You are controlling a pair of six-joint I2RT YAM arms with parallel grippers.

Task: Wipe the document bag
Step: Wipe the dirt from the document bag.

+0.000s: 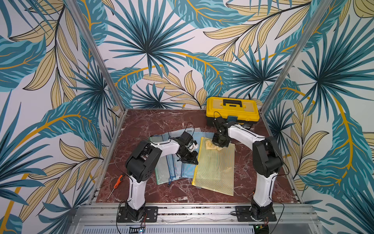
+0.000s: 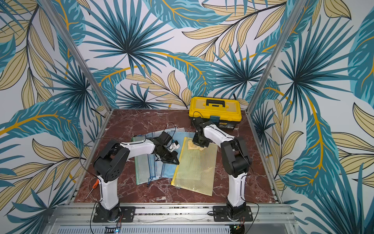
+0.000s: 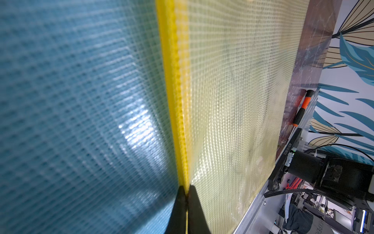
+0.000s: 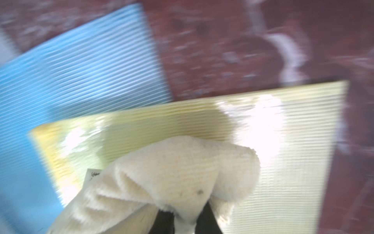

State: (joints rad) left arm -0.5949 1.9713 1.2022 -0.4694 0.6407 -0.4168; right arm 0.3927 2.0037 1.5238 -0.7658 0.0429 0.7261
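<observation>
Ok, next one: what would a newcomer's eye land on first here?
First the yellow document bag mid-table, lying partly over a fan of blue and green bags. The right hand holds a cream cloth at its far end, while the left hand pinches its yellow edge. Next come the yellow toolbox at the back right and the loud leaf-print walls.

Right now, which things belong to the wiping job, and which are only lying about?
Job: yellow document bag, cream cloth, left fingers pinching the bag's edge, right fingers holding the cloth.
Idle: yellow toolbox, orange screwdriver, blue and green bags.
</observation>
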